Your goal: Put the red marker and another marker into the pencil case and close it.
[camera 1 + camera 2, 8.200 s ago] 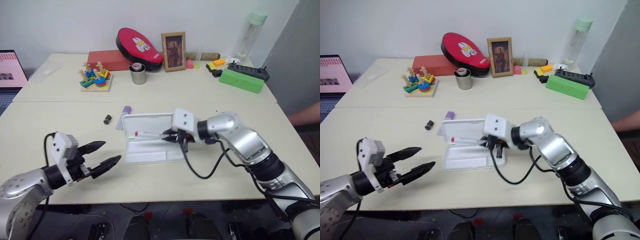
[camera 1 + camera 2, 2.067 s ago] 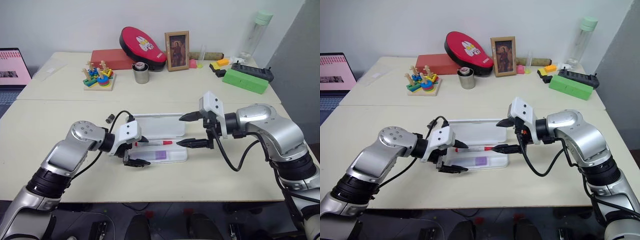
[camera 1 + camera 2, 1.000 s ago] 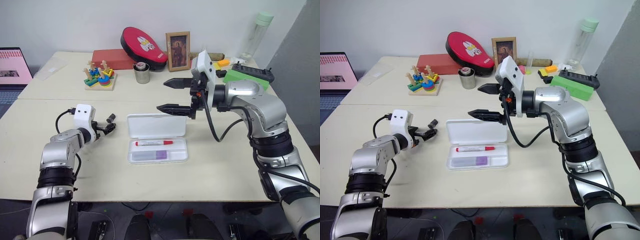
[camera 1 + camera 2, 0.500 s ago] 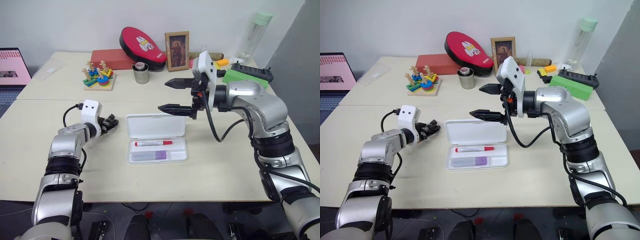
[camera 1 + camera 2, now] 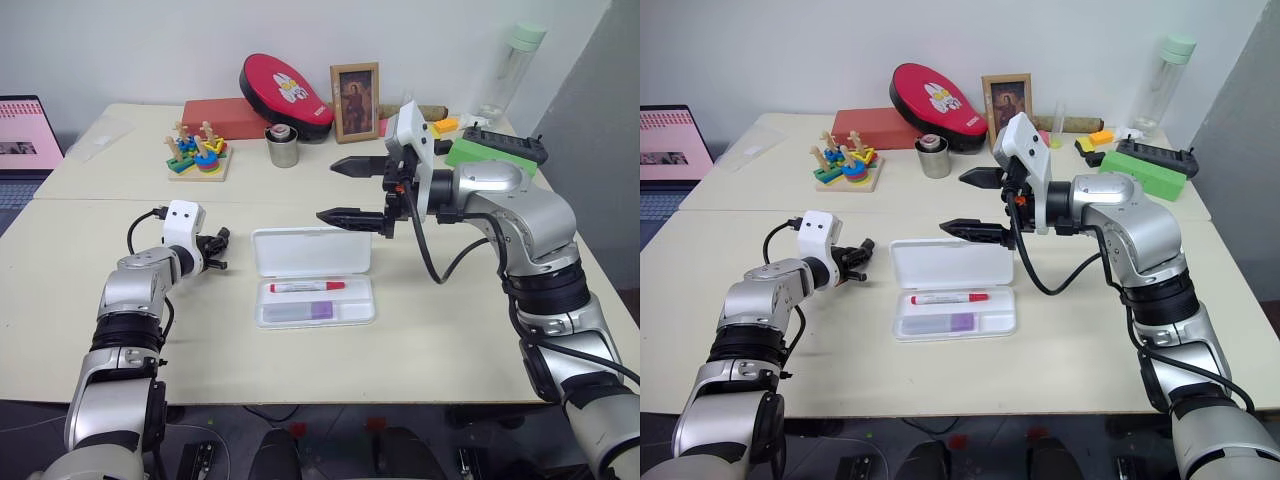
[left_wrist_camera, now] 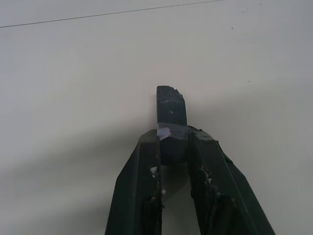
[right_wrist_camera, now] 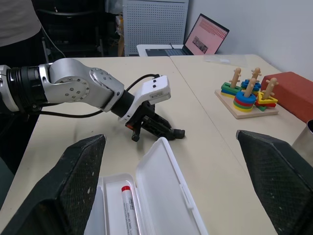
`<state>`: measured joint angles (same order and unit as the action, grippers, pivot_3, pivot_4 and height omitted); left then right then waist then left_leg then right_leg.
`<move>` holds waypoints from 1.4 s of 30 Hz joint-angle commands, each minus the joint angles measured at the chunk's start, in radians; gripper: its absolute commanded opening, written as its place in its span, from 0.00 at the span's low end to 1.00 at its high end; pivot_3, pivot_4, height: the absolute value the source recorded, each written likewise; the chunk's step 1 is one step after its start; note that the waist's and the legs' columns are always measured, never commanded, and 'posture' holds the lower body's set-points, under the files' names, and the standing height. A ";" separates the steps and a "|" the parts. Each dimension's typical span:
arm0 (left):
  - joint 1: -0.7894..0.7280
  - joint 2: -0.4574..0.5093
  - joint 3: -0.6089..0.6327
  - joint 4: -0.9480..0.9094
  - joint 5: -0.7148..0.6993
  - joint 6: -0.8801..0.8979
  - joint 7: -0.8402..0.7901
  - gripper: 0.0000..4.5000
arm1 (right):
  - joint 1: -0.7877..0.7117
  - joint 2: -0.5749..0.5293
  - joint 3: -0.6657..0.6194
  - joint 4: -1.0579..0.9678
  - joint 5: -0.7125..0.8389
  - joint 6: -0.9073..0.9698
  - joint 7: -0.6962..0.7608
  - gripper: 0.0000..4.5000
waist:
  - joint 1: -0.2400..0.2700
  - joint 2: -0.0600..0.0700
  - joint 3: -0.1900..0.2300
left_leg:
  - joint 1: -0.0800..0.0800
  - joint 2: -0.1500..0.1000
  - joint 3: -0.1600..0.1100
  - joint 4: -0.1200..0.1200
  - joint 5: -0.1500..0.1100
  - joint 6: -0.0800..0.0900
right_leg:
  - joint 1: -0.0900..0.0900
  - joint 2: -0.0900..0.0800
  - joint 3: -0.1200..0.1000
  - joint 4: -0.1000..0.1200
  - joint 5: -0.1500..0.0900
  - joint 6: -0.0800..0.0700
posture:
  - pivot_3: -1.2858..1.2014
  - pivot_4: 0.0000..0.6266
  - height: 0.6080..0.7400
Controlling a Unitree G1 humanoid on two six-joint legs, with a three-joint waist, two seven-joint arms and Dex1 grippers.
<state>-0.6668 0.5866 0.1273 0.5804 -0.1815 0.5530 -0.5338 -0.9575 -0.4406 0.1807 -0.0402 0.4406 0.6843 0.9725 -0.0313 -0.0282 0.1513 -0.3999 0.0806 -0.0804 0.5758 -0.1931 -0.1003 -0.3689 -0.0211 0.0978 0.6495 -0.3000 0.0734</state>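
Clutter sits only along the far edge of the table [image 5: 420, 330] as I read it from the left: a laptop, then a stacking toy [image 5: 192, 152], a red block with a red pad on it, a metal cup, a framed picture and a green box [image 5: 485, 160], all well apart from my work area. My left end effector [image 5: 214, 252] is low over the near-left part of the table, and its wrist view shows the two black fingers [image 6: 142, 161] pinched on a tiny dark cylinder [image 6: 170, 112]; I judge this to be a stray piece and not one of the two things I was asked to pack. Just to its right lies the pencil case [image 5: 312, 275], open, with its lid laid flat on the far side and the tray on the near side. In the tray the red marker [image 5: 306, 286] lies lengthwise in the far compartment, and another marker [image 5: 300, 311], the pale lavender one, lies in the near compartment, so both appear packed and only the closing looks left to do. My right end effector [image 5: 352, 190] hangs above and just beyond the lid's right end, pointing left, fingers spread wide and holding nothing; I take it that it is parked high to leave the lid room to swing. Bare table on the near, left and right sides of the case gives either arm open room to approach.
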 commanded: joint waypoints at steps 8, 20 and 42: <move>-0.093 0.020 0.069 -0.173 -0.073 -0.115 -0.057 0.09 | -0.019 -0.073 -0.086 -0.018 0.034 -0.007 0.034 1.00 | 0.004 0.000 0.000 | -0.001 0.000 0.000 0.000 0.000 0.000 | 0.000 0.000 0.000 -0.001 0.000 0.000 | 0.52 0.24 1.00; -0.099 0.117 -0.335 -0.661 -0.152 0.051 -0.557 0.09 | 0.167 -0.231 -0.204 -0.191 0.121 0.038 0.059 1.00 | -0.008 0.003 0.001 | 0.000 0.000 0.001 0.000 0.000 0.000 | 0.001 0.000 0.001 -0.002 0.000 0.000 | 0.52 0.24 1.00; 0.023 0.055 -0.562 -0.645 -0.013 0.046 -0.636 0.09 | 0.441 -0.319 -0.171 -0.433 0.129 0.149 -0.083 1.00 | 0.000 0.003 0.001 | -0.001 0.000 0.000 0.001 0.001 0.002 | 0.001 0.000 0.002 -0.003 0.000 0.001 | 0.52 0.24 1.00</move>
<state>-0.6441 0.6539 -0.4330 -0.0273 -0.1973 0.5901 -1.1728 -0.5158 -0.7432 0.0223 -0.4367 0.5706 0.8405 0.8932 -0.0312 -0.0256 0.1524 -0.4006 0.0803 -0.0800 0.5772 -0.1926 -0.0987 -0.3677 -0.0207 0.0999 0.6468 -0.3005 0.0740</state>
